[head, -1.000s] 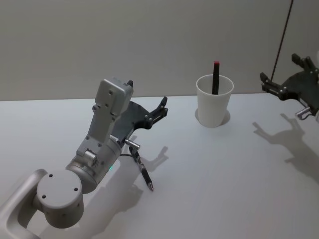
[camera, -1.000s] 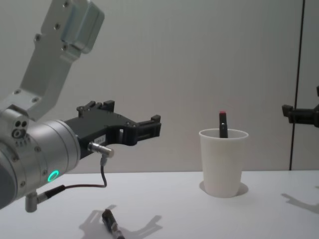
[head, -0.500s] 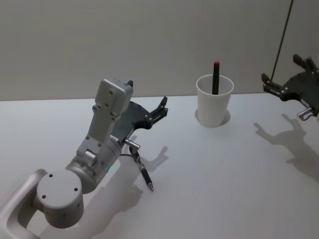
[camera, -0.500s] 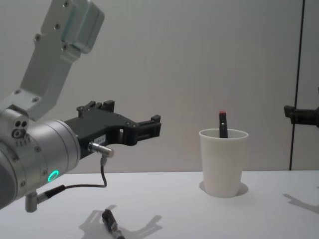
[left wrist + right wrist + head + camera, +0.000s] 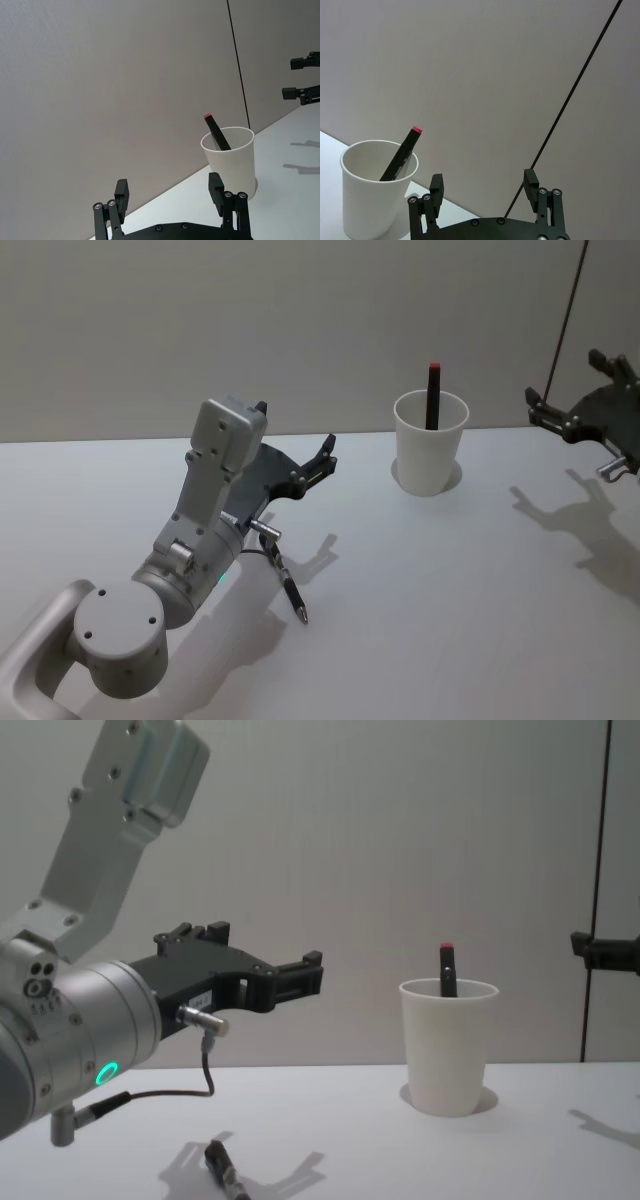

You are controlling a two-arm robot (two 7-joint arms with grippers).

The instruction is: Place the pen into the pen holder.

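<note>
Logging the head view: the pen holder (image 5: 430,455) stands upright on the white table (image 5: 450,590), far side, right of centre. A black pen (image 5: 433,390) with a red tip stands inside it, leaning on the rim. The left gripper (image 5: 295,426) hangs above the table to the left of the cup, fingers spread wide, nothing between them. A second pen (image 5: 292,597), dark, lies flat on the table near the left arm. The right gripper (image 5: 565,377) is raised at the right edge, well apart from the cup, fingers spread and empty.

Left wrist view: left gripper (image 5: 168,185) fingers wide apart, nothing held. Pen holder (image 5: 231,160) is ahead, with the pen (image 5: 215,130) tilted in it. The right gripper (image 5: 297,77) is farther off.

Right wrist view: right gripper (image 5: 483,179) fingers wide apart and empty. Pen holder (image 5: 370,200) is off to one side, the pen (image 5: 402,157) leaning inside.

Chest view: left gripper (image 5: 255,948) is level, above the table (image 5: 400,1150). Second pen (image 5: 222,1167) is below it. Pen holder (image 5: 446,1050) is upright and the pen (image 5: 447,970) tip shows over the rim. Part of the right gripper (image 5: 605,950) shows at the right edge.
</note>
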